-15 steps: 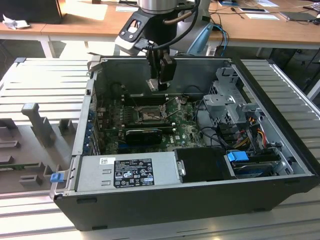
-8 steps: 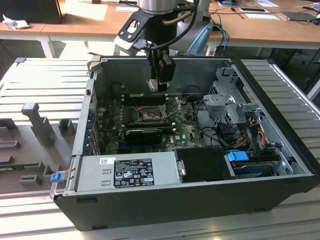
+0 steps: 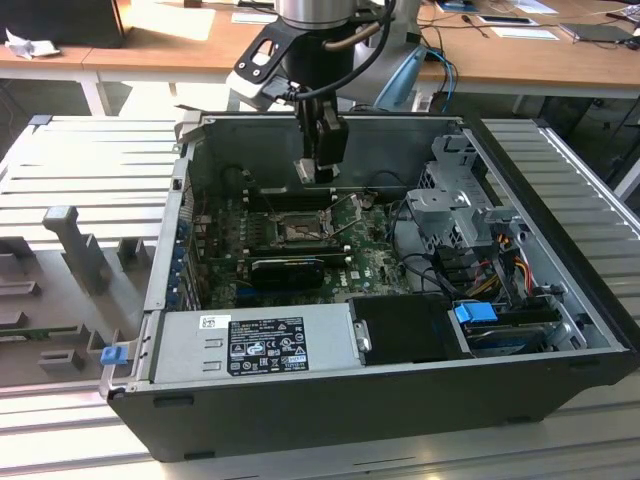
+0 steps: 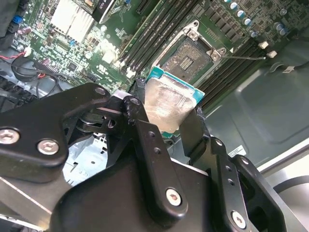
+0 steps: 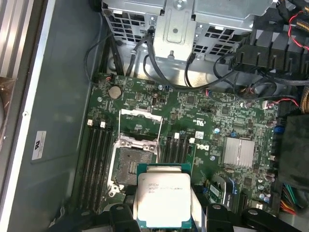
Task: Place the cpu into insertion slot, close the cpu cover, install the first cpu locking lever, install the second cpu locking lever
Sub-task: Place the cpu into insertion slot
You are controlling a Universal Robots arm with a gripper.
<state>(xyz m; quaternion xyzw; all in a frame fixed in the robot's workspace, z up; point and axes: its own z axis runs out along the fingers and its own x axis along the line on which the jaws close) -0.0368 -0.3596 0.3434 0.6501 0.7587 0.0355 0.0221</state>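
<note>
Jaws clamped on cpu (image 5: 164,200) edges; chip hangs clear above insertion slot (image 5: 129,166). Risk: tilt or offset on descent jams corner, damages slot; thin edge grip may slip.

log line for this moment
gripper: shut on square silver-faced cpu | cpu: held clear of dark square insertion slot, unseated | silver frame cpu cover: open

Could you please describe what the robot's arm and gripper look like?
The gripper is black, built of flat linkage bars joined by silver screws, ending in two narrow fingers. In the exterior view, the arm is a silver-grey cylinder with a black cable looping beside it.
</note>
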